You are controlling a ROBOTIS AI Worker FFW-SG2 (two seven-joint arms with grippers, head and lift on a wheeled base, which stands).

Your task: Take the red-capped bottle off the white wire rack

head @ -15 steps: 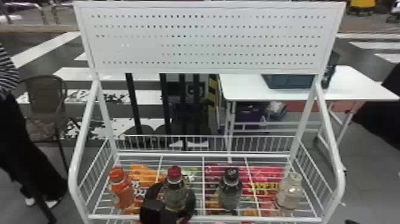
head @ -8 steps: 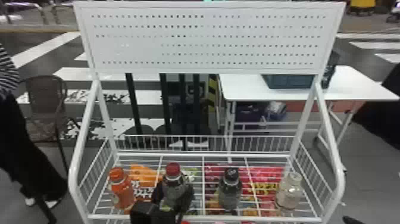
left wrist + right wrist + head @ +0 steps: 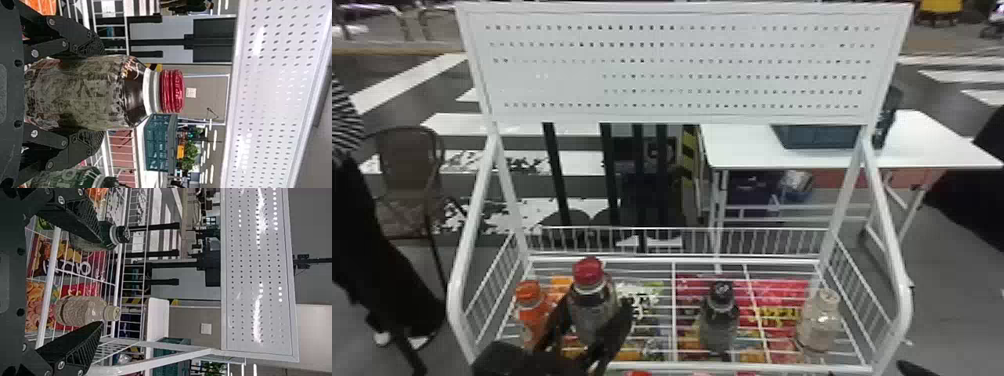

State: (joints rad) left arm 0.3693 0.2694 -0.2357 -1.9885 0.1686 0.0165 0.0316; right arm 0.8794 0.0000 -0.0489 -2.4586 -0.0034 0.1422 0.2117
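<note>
The red-capped bottle [image 3: 592, 305] is upright over the left part of the white wire rack [image 3: 673, 310], with my left gripper [image 3: 588, 320] shut on its sides. In the left wrist view the bottle [image 3: 94, 92] fills the space between that gripper's [image 3: 100, 93] two fingers, red cap beyond them. Its base is clear of the wires. A dark tip of my right gripper [image 3: 914, 368] shows at the head view's bottom edge, right of the rack. In the right wrist view this gripper [image 3: 102, 284] stands open, holding nothing.
An orange bottle [image 3: 528, 307] is close left of the held one. A dark-capped bottle [image 3: 719, 315] and a pale bottle [image 3: 819, 320] stand farther right. Sloping side rails [image 3: 892, 220] and a perforated back panel [image 3: 682, 65] frame the rack.
The red-capped bottle has shifted left and looks higher and nearer, moving together with my left gripper. The other bottles have kept their places.
</note>
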